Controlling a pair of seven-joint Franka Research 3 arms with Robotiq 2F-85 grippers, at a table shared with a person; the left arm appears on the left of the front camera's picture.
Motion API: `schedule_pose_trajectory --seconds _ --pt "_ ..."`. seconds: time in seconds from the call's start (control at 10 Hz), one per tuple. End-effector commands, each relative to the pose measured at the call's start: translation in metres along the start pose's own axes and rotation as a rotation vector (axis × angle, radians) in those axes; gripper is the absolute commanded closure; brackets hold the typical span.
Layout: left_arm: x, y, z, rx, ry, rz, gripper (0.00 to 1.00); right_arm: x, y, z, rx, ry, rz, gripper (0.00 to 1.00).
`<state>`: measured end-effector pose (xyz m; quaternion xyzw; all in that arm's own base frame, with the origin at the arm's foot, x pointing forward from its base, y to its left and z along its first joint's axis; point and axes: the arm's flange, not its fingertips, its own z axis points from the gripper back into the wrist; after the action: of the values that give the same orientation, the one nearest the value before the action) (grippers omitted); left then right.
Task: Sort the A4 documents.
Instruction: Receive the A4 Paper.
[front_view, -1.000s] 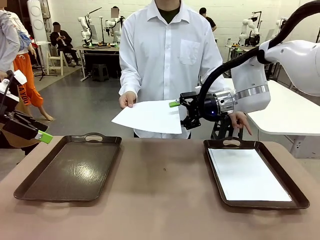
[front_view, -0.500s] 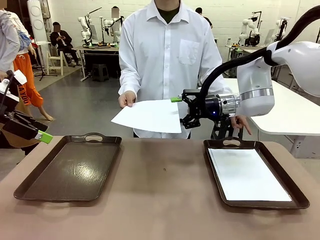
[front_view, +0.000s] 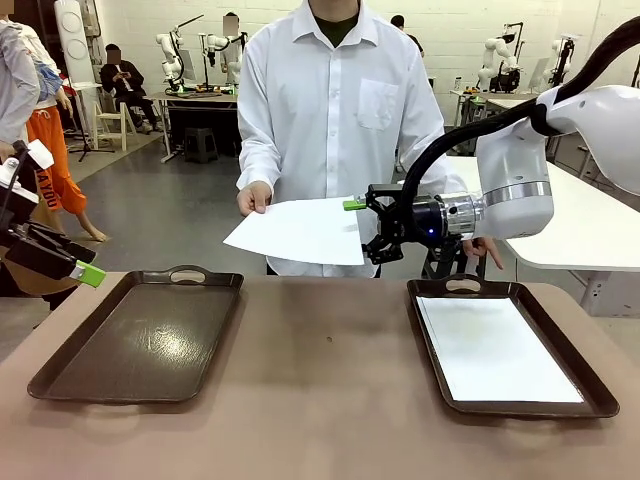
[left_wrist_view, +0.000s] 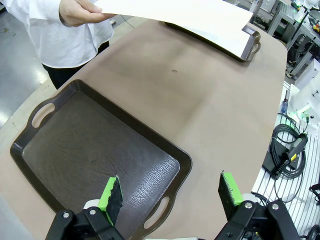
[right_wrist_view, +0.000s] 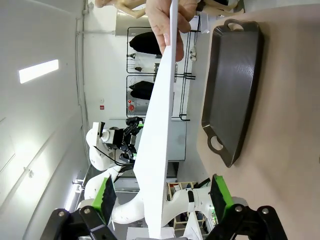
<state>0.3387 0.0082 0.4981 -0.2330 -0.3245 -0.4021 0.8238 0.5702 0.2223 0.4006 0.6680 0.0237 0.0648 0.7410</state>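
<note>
A person holds a blank white A4 sheet (front_view: 296, 231) out above the table's far edge, one hand (front_view: 255, 198) pinching its left corner. My right gripper (front_view: 364, 228) is open at the sheet's right edge, with one green pad above the paper and the other finger below. In the right wrist view the sheet (right_wrist_view: 159, 150) runs edge-on between the spread fingers (right_wrist_view: 105, 194). A second A4 sheet (front_view: 494, 349) lies flat in the right tray (front_view: 596, 392). My left gripper (front_view: 89, 266) hangs open at the far left, above the empty left tray (left_wrist_view: 100, 150).
Two dark brown handled trays sit on the brown table, the left tray (front_view: 140, 335) bare. Open tabletop (front_view: 330, 370) lies between them. The person's other hand (front_view: 482, 245) hangs behind the right arm. A black cable (left_wrist_view: 285, 150) lies on a white surface off the table's edge.
The right arm's wrist has shifted slightly right and levelled, with its open jaws staying at the sheet's edge. The sheet, the person's hand and the left arm have hardly moved.
</note>
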Motion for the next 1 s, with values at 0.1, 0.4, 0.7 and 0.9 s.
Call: schedule_pose_trajectory --seconds 0.1,0.4,0.7,0.9 --pt "-0.002 0.002 -0.001 -0.009 -0.018 -0.013 0.0 0.001 -0.001 -0.007 0.021 -0.015 0.031 0.0" --pt "-0.002 0.002 -0.001 -0.009 -0.018 -0.013 0.0 0.002 -0.004 -0.009 0.034 0.018 0.041 0.0" --pt "-0.002 0.002 -0.001 -0.009 -0.018 -0.013 0.0 0.005 0.0 -0.013 0.032 0.027 0.091 0.12" --pt "-0.002 0.002 -0.001 -0.009 -0.018 -0.013 0.0 0.009 -0.002 -0.013 0.025 0.034 0.078 0.29"
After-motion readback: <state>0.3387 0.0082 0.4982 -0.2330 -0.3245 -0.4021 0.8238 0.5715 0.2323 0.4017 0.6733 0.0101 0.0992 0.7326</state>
